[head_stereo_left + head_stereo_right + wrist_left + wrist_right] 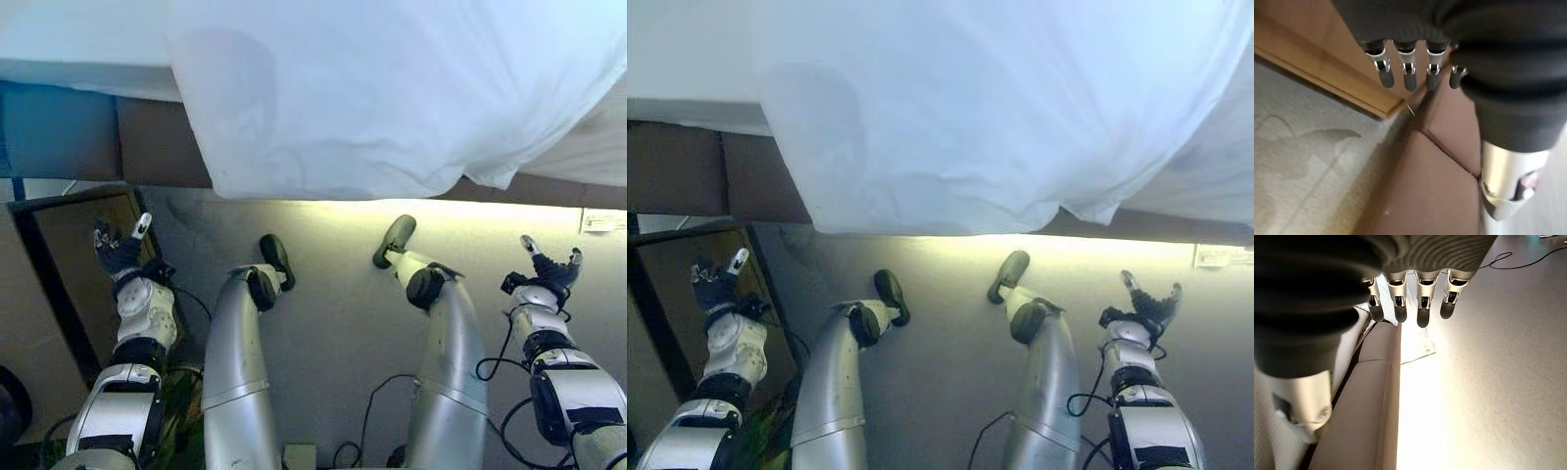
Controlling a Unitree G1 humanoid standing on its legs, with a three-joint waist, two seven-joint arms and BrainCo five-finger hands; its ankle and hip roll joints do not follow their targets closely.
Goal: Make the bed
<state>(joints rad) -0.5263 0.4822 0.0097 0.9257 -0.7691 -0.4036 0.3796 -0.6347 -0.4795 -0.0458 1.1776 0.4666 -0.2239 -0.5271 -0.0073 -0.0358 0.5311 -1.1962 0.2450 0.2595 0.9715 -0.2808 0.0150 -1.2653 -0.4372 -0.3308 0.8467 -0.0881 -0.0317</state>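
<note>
A white sheet [392,98] drapes over the edge of the bed and hangs down across its brown base [162,147]. Its lower hem ends just above the grey carpet. My left hand [120,250] is held low at the left, above the floor, fingers relaxed and holding nothing. My right hand [551,266] is held low at the right, fingers spread, also holding nothing. Both hands are well below the sheet and apart from it. Straight fingers [1409,76] show in the left wrist view, and straight fingers [1422,308] in the right wrist view.
A wooden frame or panel [69,255] lies on the floor by my left hand. A small white paper label [602,220] lies on the carpet near the bed base at the right. Grey carpet [333,323] spreads before the bed.
</note>
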